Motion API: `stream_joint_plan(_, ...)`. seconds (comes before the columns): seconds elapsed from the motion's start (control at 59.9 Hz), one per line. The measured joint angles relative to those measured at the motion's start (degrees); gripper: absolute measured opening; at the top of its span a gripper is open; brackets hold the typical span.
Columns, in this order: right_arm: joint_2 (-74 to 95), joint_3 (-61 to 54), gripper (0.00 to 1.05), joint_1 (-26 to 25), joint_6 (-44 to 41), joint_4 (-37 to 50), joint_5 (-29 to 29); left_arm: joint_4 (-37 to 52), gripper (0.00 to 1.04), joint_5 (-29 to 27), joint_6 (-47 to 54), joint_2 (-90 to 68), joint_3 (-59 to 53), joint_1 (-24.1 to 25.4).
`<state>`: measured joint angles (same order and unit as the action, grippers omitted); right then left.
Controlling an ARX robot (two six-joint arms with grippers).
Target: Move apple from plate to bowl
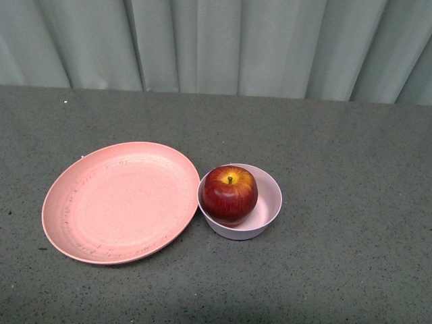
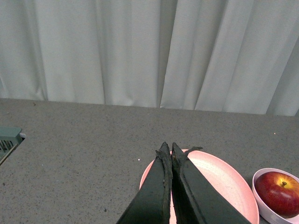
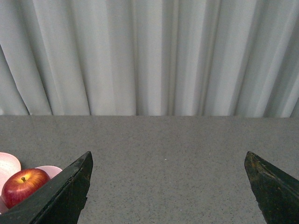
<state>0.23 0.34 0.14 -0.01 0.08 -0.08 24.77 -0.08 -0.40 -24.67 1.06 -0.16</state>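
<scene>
The left gripper (image 2: 168, 150) has its jaws pressed together on nothing and hangs in the air short of the plate (image 1: 121, 202), which lies on the gray desk (image 1: 337, 270) with its rim touching the bowl (image 1: 266, 202). The apple (image 1: 230, 194) sits upright in the bowl, stem up, off to the right of the left gripper's tips and well apart from them. The right gripper (image 3: 168, 163) is spread wide and holds nothing, with the apple and bowl just outside its left finger (image 3: 70, 186).
</scene>
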Motion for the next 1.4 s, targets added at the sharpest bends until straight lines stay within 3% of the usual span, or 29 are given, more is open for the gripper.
stream_joint_plan(0.651,0.0,0.0,0.95,0.0,0.0,0.0,0.0,-14.9,0.04,0.0,0.0,15.0,0.0,0.0)
stream_joint_plan(0.751,0.0,0.0,0.95,0.0,0.0,0.0,0.0,-24.0,0.04,0.1,0.0,22.6,0.0,0.0)
stream_joint_plan(0.968,0.0,0.0,0.95,0.0,0.0,0.0,0.0,-24.7,0.04,0.1,0.0,24.3,0.0,0.0)
stream_joint_plan(1.401,0.0,0.0,0.95,0.0,0.0,0.0,0.0,-24.7,0.77,0.1,0.0,24.4,0.0,0.0)
